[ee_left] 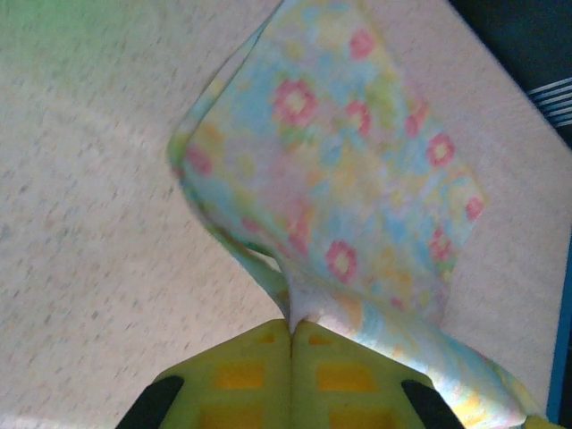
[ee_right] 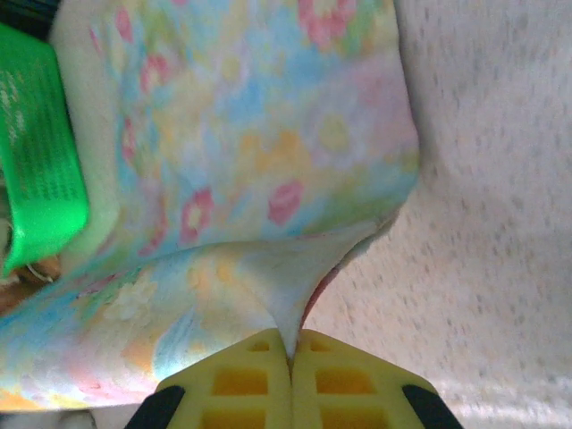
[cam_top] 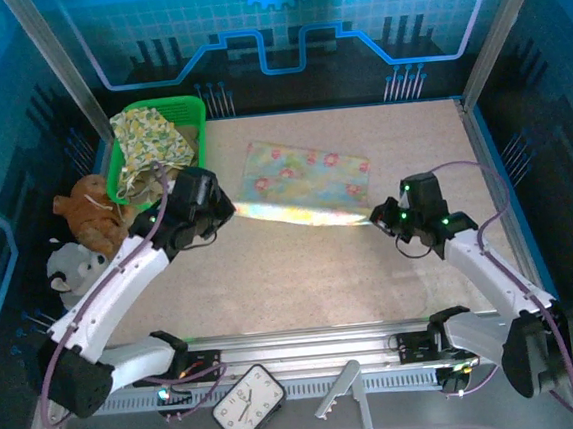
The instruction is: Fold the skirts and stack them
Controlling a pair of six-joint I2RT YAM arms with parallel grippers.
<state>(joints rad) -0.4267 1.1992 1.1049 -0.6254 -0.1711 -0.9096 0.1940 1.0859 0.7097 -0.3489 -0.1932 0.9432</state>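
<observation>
Both arms were on the pastel patchwork skirt [cam_top: 308, 175], which sat in the middle of the table [cam_top: 302, 273], toward the far side. The left gripper [cam_top: 230, 210] was clamped on the skirt's near-left corner. In the left wrist view, its yellow fingers [ee_left: 241, 375] were pressed together with a pinch of cloth rising from between them. Over on the other side, the right gripper [cam_top: 375, 211] had the near-right corner. The right wrist view showed the same thing: fingers [ee_right: 340, 384] closed tight, fabric gathered into the seam between them.

The near hem was drawn taut in a line from one gripper to the other and lifted off the surface. The far part of the skirt lay flat on the table.

In the far-left corner stood the green plastic basket [cam_top: 193, 106]. The yellow-green floral skirt [cam_top: 149, 136] was bunched inside it and spilling over the near rim. Just left of the left arm, at the table's edge, lay a brown plush toy [cam_top: 91, 217] with a white plush toy [cam_top: 70, 266] beside it. A small clock [cam_top: 248, 404] lay down by the arm bases.
</observation>
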